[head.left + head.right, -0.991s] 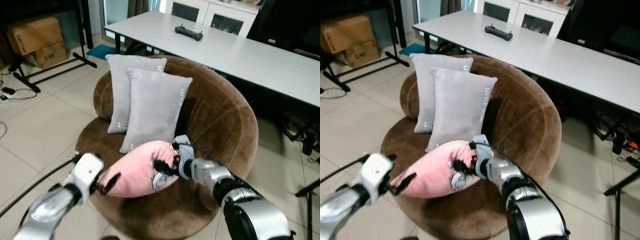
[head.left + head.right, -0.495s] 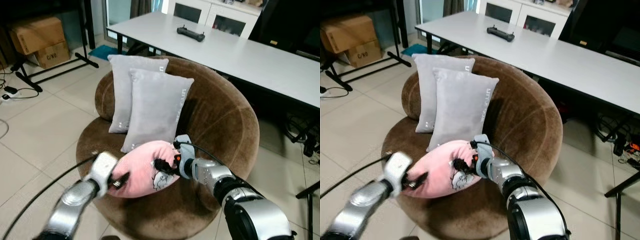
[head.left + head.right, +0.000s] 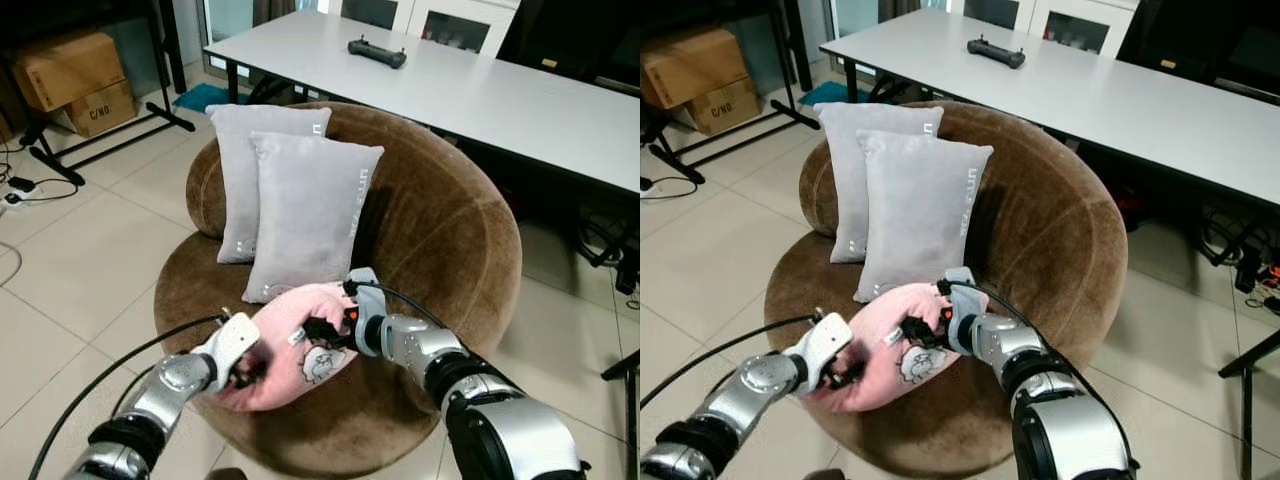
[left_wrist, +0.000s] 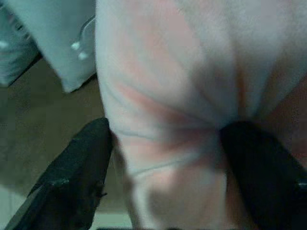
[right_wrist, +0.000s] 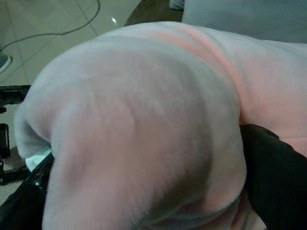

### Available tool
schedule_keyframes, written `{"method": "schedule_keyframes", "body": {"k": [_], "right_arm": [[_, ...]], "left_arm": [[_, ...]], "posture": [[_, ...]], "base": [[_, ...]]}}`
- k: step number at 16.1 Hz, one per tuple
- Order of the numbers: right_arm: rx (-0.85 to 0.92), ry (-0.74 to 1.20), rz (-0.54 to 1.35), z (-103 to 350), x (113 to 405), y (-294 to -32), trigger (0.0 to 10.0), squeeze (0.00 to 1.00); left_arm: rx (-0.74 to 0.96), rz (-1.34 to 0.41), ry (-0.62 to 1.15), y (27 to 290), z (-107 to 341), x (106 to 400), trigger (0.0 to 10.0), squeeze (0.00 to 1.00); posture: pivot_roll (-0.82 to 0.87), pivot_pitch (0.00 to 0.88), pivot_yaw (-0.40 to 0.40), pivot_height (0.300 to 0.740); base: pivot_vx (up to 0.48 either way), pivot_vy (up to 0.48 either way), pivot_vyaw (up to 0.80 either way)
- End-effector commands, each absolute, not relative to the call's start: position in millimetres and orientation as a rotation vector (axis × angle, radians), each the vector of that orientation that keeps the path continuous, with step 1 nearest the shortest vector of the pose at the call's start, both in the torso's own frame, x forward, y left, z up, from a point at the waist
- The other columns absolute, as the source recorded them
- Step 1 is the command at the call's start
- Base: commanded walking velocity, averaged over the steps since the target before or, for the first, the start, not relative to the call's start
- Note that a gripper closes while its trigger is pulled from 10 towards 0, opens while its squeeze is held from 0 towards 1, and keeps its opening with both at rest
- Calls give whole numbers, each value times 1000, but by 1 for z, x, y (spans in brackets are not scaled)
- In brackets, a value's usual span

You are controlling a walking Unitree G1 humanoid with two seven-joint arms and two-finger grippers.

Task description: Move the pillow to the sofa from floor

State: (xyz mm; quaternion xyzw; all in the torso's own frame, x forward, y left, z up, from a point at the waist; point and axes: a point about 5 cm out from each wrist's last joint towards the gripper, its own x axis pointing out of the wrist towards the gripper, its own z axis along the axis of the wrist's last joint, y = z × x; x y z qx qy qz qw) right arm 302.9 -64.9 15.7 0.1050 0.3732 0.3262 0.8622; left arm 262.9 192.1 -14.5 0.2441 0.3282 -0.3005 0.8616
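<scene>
On the front of the brown sofa (image 3: pixel 440 240) seat, the left tool (image 3: pixel 243 366) pinches the near end of the pink pillow (image 3: pixel 290 350), and the left wrist view shows its two black fingers (image 4: pixel 72 177) squeezing a fold of fabric. Just right of that, the right tool (image 3: pixel 322 328) grips the pillow's top edge, its fingers (image 5: pixel 273 177) sunk into the plush. Two grey cushions (image 3: pixel 300 215) lean against the sofa back behind the pillow, and a white table (image 3: pixel 480 95) stands behind the sofa.
</scene>
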Motion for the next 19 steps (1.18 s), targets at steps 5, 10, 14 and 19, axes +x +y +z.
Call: {"method": "schedule_keyframes", "body": {"k": [5,10,14,19], "right_arm": [[228,734,676,26,312,-66,10000,0],[225,728,664,26,313,-68,10000,0],[217,721,646,26,315,-72,10000,0],[235,696,593,28,318,-80,10000,0]], "left_arm": [[480,-587,732,203,-19,263,0,0],[438,-558,713,203,-20,262,0,0],[410,-538,691,203,-19,263,0,0],[387,-526,655,204,-14,266,0,0]], "posture": [[132,0,-90,740],[140,0,-86,740],[137,0,-83,740],[138,0,-86,740]], "base": [[0,0,0],[0,0,0],[0,0,0],[0,0,0]]}}
